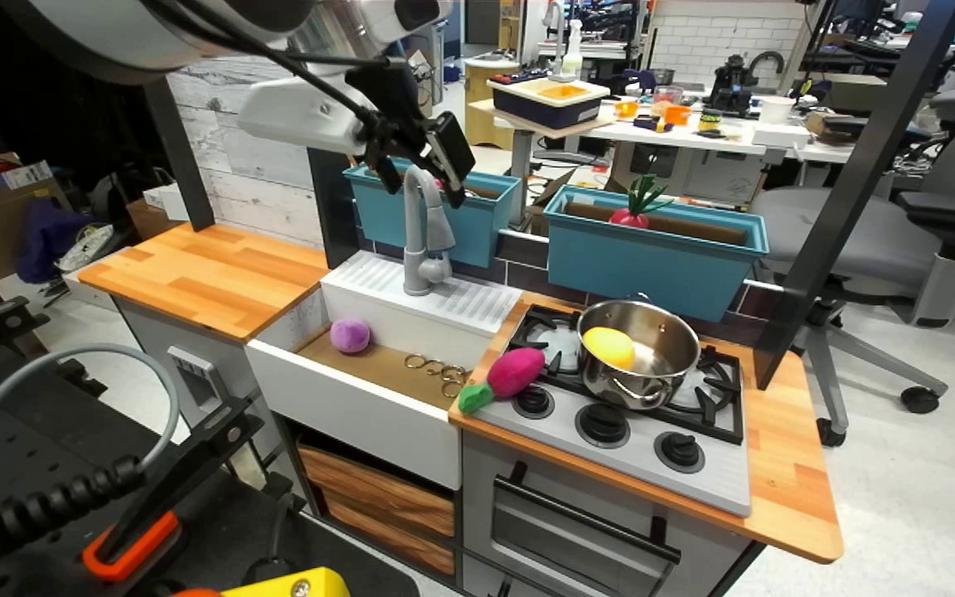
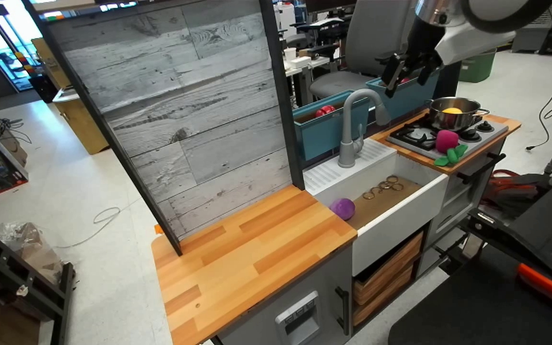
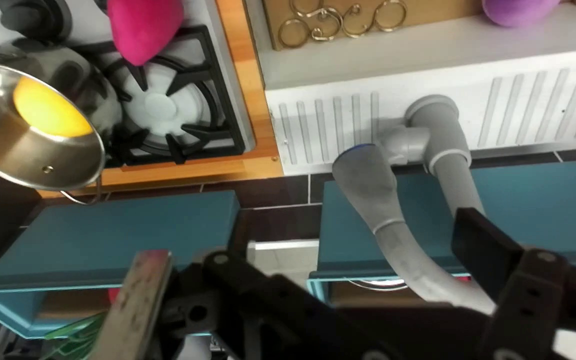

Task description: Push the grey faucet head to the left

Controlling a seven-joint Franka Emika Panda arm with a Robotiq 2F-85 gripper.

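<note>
The grey faucet head [image 1: 440,228] bends down from a tall arched spout on the sink's white back ledge. It also shows in an exterior view [image 2: 381,114] and in the wrist view [image 3: 368,192]. My gripper [image 1: 426,189] is at the height of the arch's top, and its fingers overlap the arch there. In an exterior view the gripper [image 2: 406,85] appears just right of the spout's bend. In the wrist view the fingers [image 3: 313,240] are wide apart and hold nothing. The arch shows between them, closer to the right finger, which hides part of the upright pipe. Contact cannot be told.
Teal planters [image 1: 652,257] stand behind the ledge. A steel pot [image 1: 639,377] with a yellow object [image 1: 610,348] sits on the stove. A pink toy vegetable [image 1: 515,371] lies beside it. The sink [image 1: 353,423] holds a purple ball [image 1: 350,336] and several metal rings [image 1: 436,369].
</note>
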